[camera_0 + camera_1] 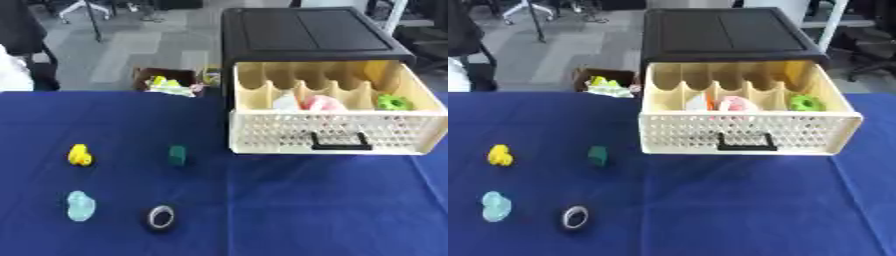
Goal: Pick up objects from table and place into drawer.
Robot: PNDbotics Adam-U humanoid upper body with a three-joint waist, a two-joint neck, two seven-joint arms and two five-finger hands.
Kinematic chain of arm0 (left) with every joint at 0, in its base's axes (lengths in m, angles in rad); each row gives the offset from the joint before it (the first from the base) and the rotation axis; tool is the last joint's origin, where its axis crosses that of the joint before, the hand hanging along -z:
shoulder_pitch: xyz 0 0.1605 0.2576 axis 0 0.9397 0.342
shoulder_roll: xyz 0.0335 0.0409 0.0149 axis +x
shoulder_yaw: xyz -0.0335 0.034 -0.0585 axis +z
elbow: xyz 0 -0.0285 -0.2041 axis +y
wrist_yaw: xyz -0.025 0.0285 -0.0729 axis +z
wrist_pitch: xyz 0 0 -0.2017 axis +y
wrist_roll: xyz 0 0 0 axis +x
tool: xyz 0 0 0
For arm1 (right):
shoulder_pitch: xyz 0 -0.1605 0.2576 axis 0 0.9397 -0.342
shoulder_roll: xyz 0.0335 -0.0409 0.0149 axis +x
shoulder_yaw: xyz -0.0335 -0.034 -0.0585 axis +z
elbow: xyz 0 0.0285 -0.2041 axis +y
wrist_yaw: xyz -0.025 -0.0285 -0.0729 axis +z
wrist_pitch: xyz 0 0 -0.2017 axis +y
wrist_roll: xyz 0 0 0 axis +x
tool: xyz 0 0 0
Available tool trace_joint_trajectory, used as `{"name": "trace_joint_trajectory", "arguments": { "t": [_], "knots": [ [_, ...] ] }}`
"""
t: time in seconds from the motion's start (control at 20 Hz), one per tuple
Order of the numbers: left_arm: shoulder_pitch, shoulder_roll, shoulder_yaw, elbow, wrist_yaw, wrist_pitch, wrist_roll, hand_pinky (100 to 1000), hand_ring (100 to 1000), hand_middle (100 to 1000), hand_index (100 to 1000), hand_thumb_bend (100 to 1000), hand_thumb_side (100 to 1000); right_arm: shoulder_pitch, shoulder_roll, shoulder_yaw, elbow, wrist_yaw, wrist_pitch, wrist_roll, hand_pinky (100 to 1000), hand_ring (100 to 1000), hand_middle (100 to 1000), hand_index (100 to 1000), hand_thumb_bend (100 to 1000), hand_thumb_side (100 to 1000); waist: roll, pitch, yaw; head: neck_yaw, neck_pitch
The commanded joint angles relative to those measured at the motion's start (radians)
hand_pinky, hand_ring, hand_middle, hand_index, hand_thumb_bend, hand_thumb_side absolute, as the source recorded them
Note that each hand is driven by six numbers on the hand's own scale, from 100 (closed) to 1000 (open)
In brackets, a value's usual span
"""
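From where I stand, nothing here can be read: no lettering, label, brand mark or number shows on the cream drawer [332, 131], on its black cabinet [306, 30], or on the small things lying on the blue-covered bench [306, 210].

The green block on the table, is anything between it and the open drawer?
Nothing visible. Only bare blue tablecloth lies between the green block and the drawer, which stands pulled open to the block's right. No hand shows.
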Motion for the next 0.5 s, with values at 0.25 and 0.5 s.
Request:
{"name": "trace_joint_trajectory", "arguments": {
  "t": [0.25, 0.5],
  "knots": [
    [0.101, -0.029, 0.05, -0.02, -0.017, -0.036, -0.022, 518, 618, 552, 755, 100, 817, -0.068, -0.204, 0.065, -0.011, 0.023, 0.016, 0.367, 714, 656, 550, 773, 100, 1000, -0.003, -0.04, 0.0, 0.039, 0.044],
    [0.174, -0.069, 0.069, -0.02, -0.03, -0.013, -0.056, 517, 618, 551, 750, 100, 864, -0.101, -0.29, 0.131, -0.011, -0.02, 0.005, 0.588, 720, 694, 605, 800, 100, 1000, -0.004, -0.059, 0.001, 0.047, 0.064]
  ]
}}
